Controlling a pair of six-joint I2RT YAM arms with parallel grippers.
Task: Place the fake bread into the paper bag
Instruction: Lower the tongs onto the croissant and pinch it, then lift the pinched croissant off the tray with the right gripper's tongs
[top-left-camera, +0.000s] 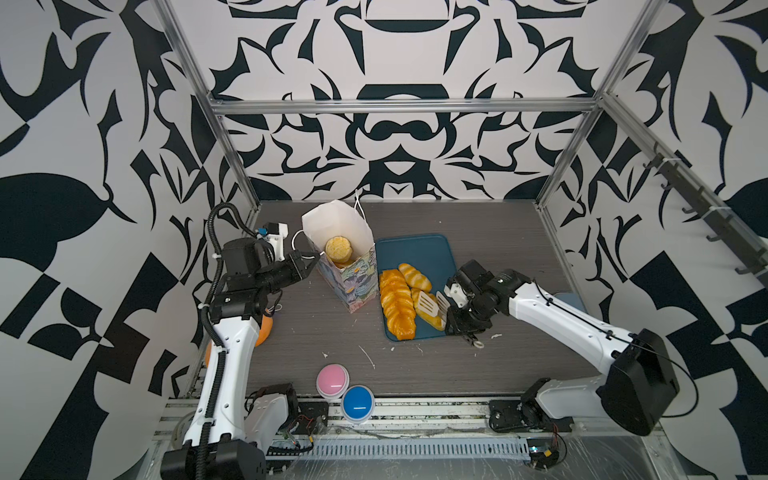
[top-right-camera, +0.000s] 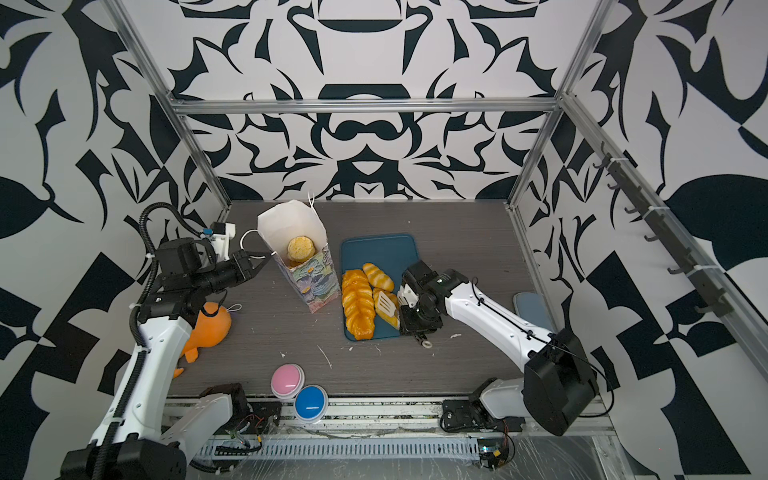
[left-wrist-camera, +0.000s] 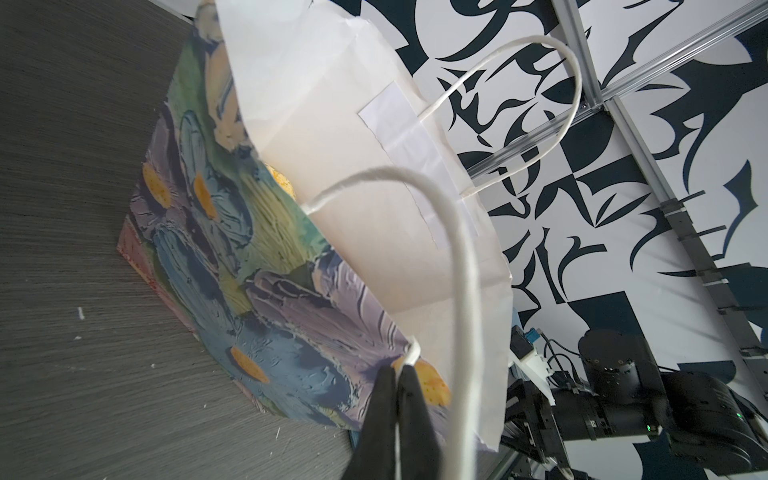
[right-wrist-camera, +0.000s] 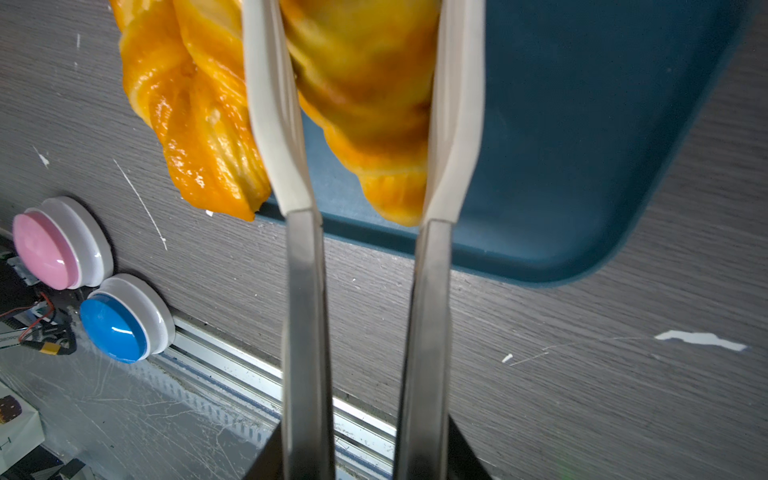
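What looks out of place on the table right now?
White scraps litter the table in front.

I'm looking into a booth whose walls (top-left-camera: 395, 137) on the left, right and far sides carry a bold black-and-white pattern. A silver frame (top-left-camera: 403, 106) crosses the far wall and runs down the corners. The table (top-left-camera: 478, 232) is grey woodgrain, with white scuffs (top-left-camera: 368, 357) on its near part. A rail of dark hooks (top-left-camera: 706, 216) lines the right wall, and a slotted white duct (top-left-camera: 415, 449) crosses the near edge. The light is even.
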